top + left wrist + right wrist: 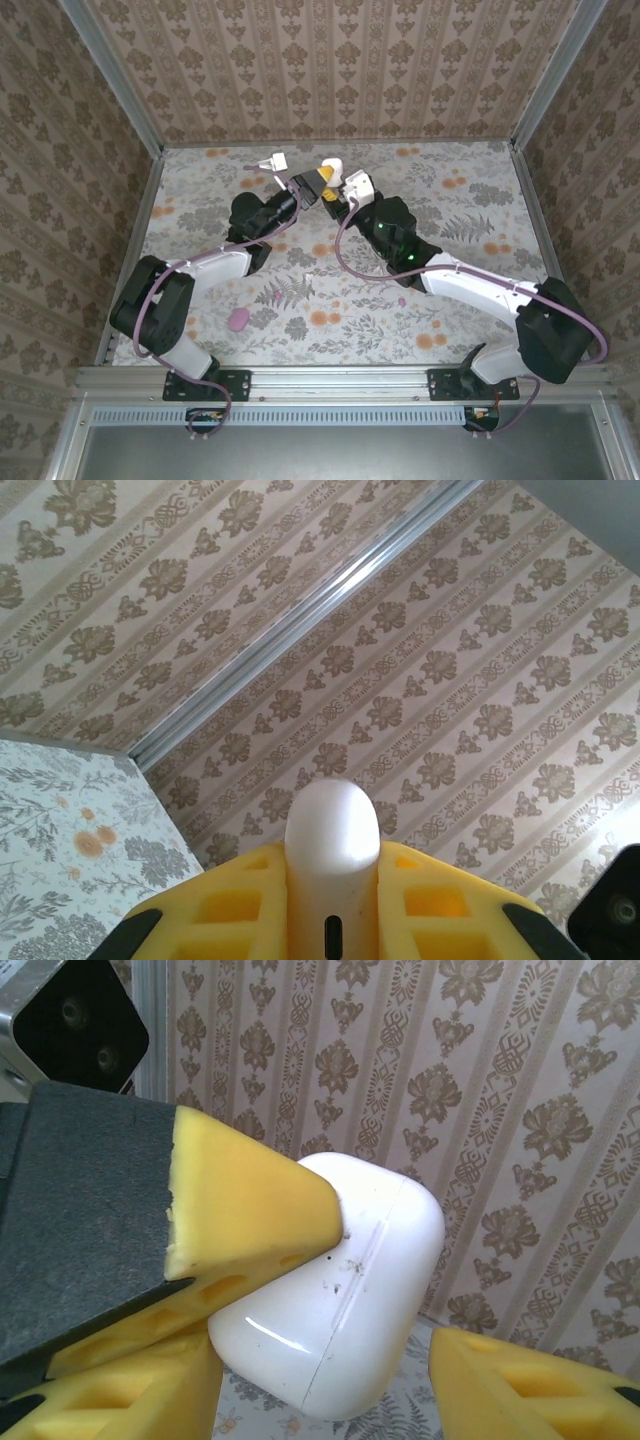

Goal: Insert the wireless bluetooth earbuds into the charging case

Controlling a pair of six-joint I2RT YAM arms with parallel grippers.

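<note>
1. You are looking at a white charging case (340, 1280) being held up over the far middle of the flowered surface (470, 300), where your two arms are facing each other.
2. Your left end effector (332, 880) is gripping the case between its yellow foam pads (240, 900). In its wrist view the case's long axis is running straight out from the grip, with the rounded end pointing toward the patterned wall (480, 680).
3. In the right wrist view the case is sitting tilted, its long axis running from upper left to lower right and its thin seam slanting across it.
4. The case is showing as a smooth, glossy pebble with rounded corners and a few dark specks and scuffs.
5. Your right end effector (330, 1360) is standing open around the case's lower end, one yellow finger (110, 1390) close against it and the other apart to the side.
6. A tiny pink earbud (401, 299) is lying on the surface beside the right arm, too small to tell which way it is pointing. A larger pink pebble-shaped piece (238, 319) is lying near the left arm.
</note>
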